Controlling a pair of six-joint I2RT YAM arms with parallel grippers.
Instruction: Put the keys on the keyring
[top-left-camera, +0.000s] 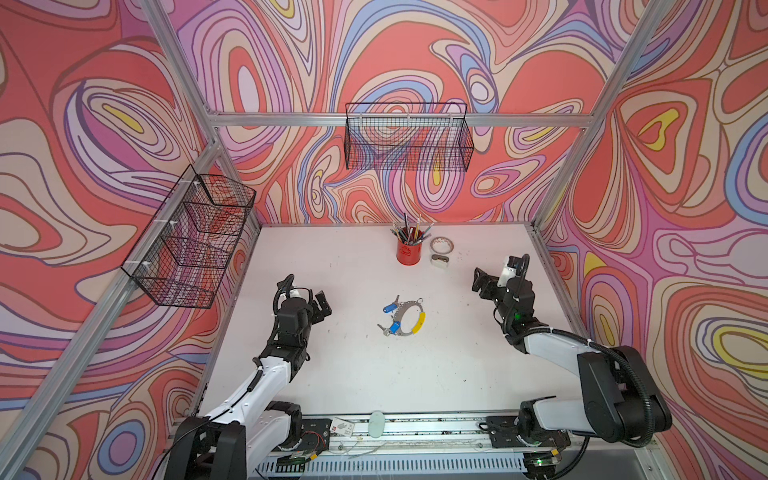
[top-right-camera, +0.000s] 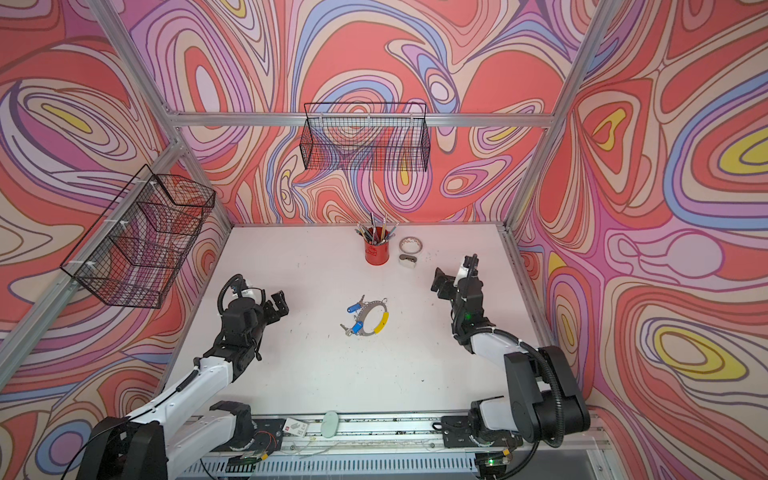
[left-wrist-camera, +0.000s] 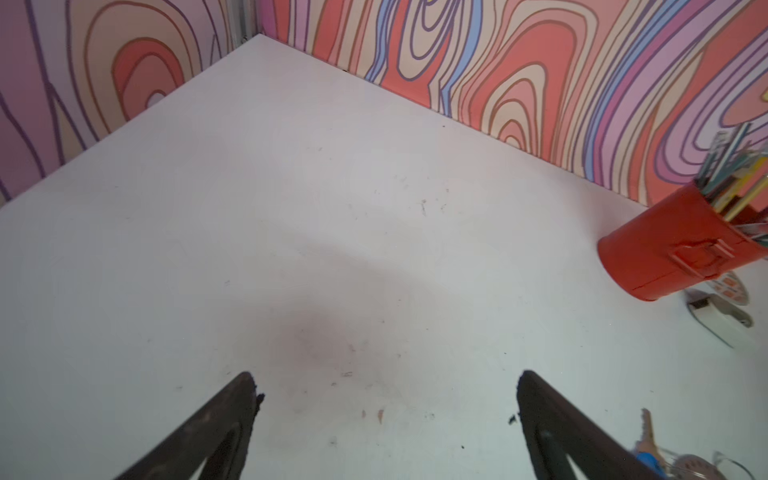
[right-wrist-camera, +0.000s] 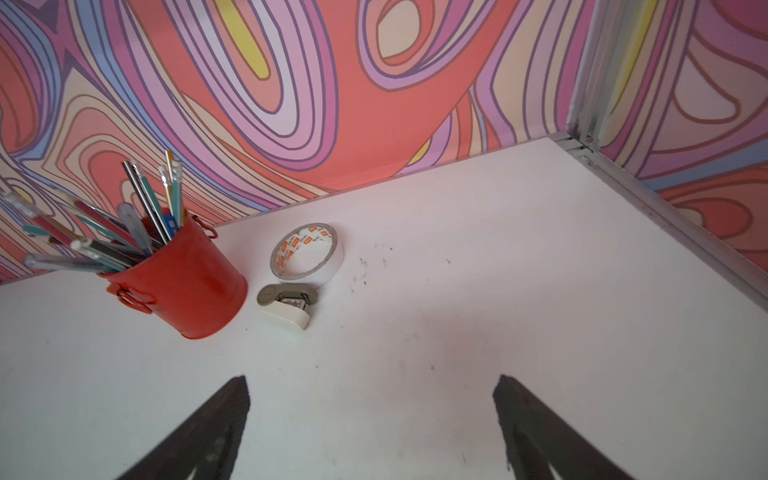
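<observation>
Keyring (top-left-camera: 419, 323) (top-right-camera: 382, 323) lies flat mid surface (top-left-camera: 332, 374), yellow segment on its right. Both keys (top-left-camera: 389, 308) (top-right-camera: 354, 308), blue tags, sit against keyring's left edge, one toward the back, one toward the front; can't tell if threaded on. Left pincer (top-left-camera: 321, 306) (left-wrist-camera: 384, 376) hangs well left of keyring, jaws spread wide, nothing in them. Right pincer (top-left-camera: 481, 283) (right-wrist-camera: 371, 379) is well right of keyring & further back, likewise agape & empty. Red pen cup (top-left-camera: 409, 252) stands behind keyring, well apart
</observation>
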